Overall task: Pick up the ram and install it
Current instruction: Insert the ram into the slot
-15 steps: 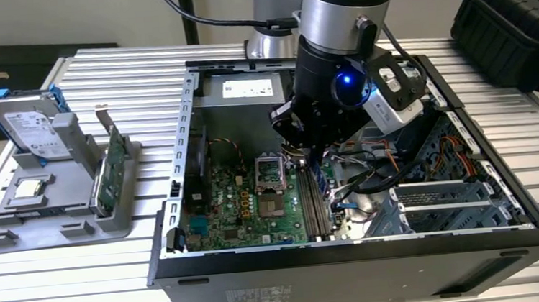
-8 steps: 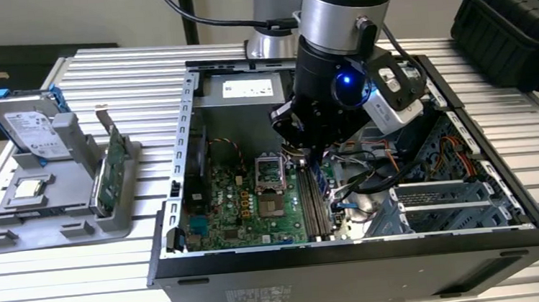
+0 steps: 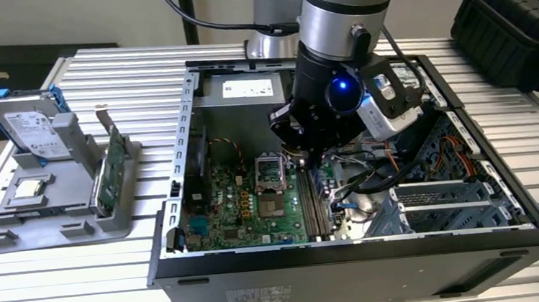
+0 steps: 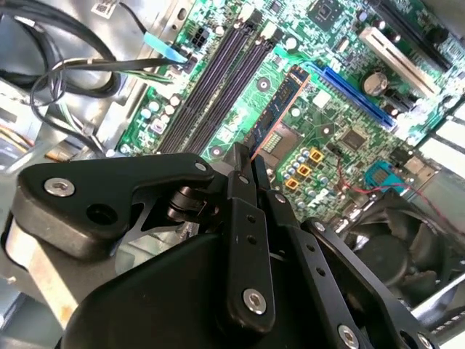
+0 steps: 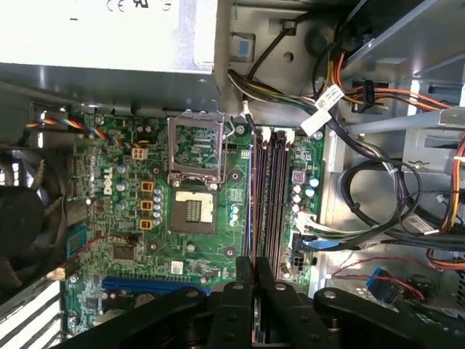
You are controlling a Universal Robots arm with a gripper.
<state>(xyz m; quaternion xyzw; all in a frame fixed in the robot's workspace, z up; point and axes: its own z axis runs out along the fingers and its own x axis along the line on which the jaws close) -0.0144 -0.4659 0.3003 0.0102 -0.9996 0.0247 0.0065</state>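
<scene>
My gripper (image 3: 307, 154) hangs inside the open computer case (image 3: 172, 202), over the green motherboard (image 3: 226, 212). Its fingers are shut on the ram (image 4: 280, 109), a thin dark stick seen edge-on that points down from the fingertips. In the second wrist view the gripper (image 4: 247, 156) holds the stick just beside the long black memory slots (image 4: 218, 80), above the board. In the first wrist view the gripper (image 5: 254, 267) sits in line with those slots (image 5: 270, 196), which run next to the processor socket (image 5: 195, 207).
On the exterior view's left, a grey holder (image 3: 53, 218) carries a green card with a metal bracket (image 3: 110, 174) and a hard drive in a blue frame (image 3: 31, 126). Cable bundles (image 3: 378, 178) and drive cages (image 3: 447, 202) crowd the case beside the slots. A black box (image 3: 515, 23) stands behind.
</scene>
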